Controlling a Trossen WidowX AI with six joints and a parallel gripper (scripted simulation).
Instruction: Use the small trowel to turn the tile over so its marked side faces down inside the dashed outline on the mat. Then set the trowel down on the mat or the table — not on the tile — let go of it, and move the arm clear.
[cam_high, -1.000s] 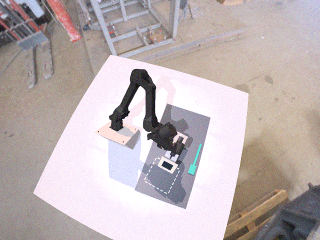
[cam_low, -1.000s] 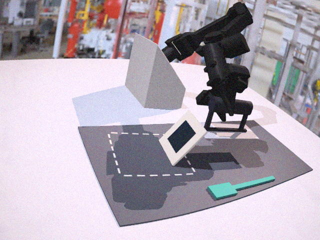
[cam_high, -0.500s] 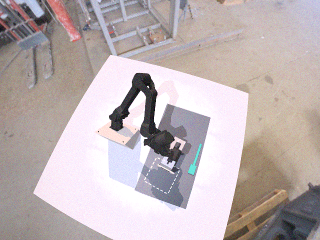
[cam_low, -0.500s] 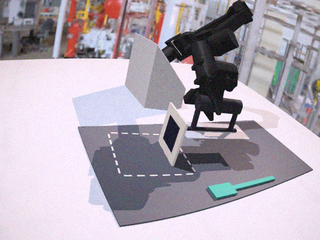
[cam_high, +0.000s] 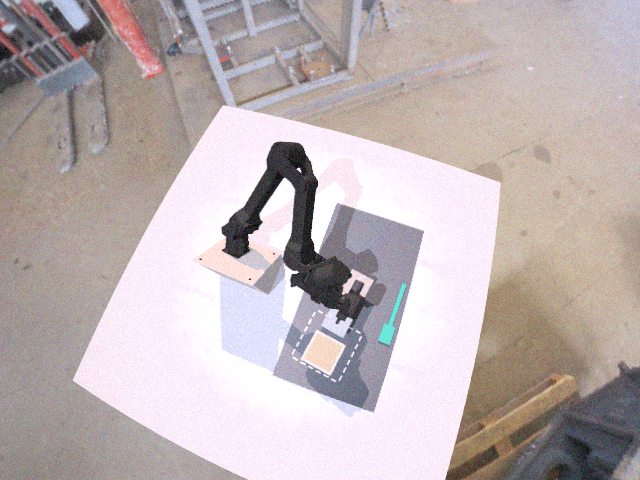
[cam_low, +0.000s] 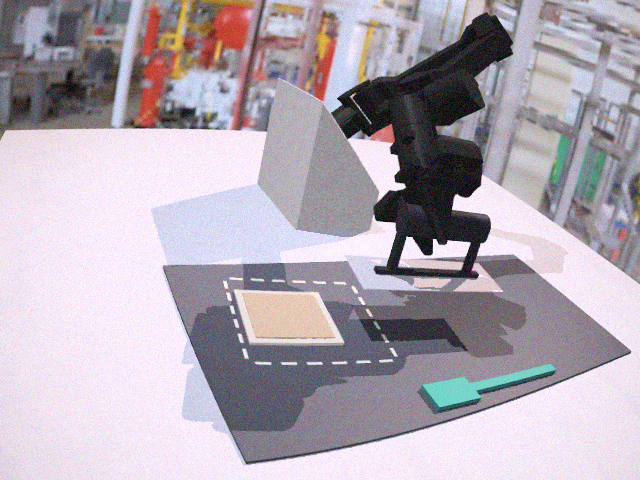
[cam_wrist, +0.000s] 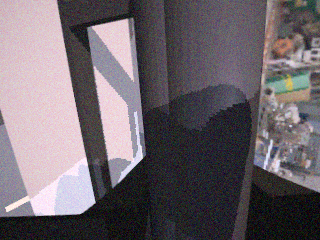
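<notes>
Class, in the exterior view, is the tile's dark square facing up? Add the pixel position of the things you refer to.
No; the tile (cam_high: 323, 352) (cam_low: 289, 316) shows a plain tan face upward.

Room along the front, a wedge at the back.
Over the dark grey rectangular mat (cam_high: 385, 232) (cam_low: 279, 439), a gripper could pass between the square cream-rimmed tan tile (cam_high: 323, 352) (cam_low: 289, 316) and the flat teal plastic-looking paddle (cam_high: 386, 334) (cam_low: 451, 394) (mind its long handle). Behind, the tall wedge-shaped pedestal, grey-sided (cam_high: 222, 261) (cam_low: 330, 180), blocks any low sweep backward from the tile.
</notes>
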